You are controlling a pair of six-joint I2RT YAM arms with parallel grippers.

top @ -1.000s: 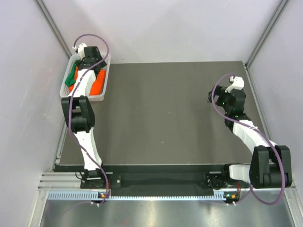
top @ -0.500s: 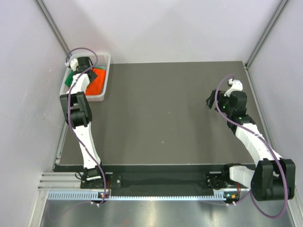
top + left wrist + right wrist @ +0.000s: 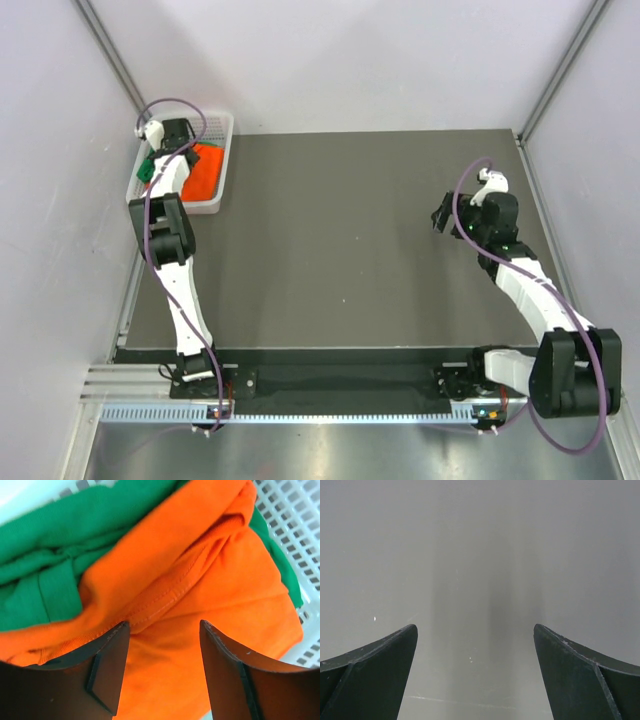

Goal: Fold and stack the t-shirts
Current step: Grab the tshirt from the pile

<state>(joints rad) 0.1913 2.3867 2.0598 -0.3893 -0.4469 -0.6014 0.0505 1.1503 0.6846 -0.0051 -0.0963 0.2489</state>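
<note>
Basket: we see a white mesh basket (image 3: 205,206) at the far left corner of the table, close to the left wall; its open lattice shows in the left wrist view (image 3: 295,510)
Contents: both t-shirts lie crumpled inside it, unfolded
Orange t-shirt: the orange t-shirt (image 3: 207,170) fills the right part of the basket and lies over the green one; up close (image 3: 200,580) we see a stitched seam running across it
Green t-shirt: the green t-shirt (image 3: 147,168) is bunched at the basket's left side, and an edge of it (image 3: 75,525) peeks out from beneath the orange cloth on the far side too
Left gripper: the left gripper (image 3: 164,630) is down in the basket, fingers partly spread and set on either side of the orange seam, with a clear gap between them
Right gripper: the right gripper (image 3: 475,630) hangs over the right side of the table, fingers spread wide with only bare surface between them
Surface: we see a dark grey table (image 3: 340,230), flat and matt
Room: pale walls (image 3: 340,60) close in three sides, and a metal rail (image 3: 300,412) runs along the near edge by the arm bases
</note>
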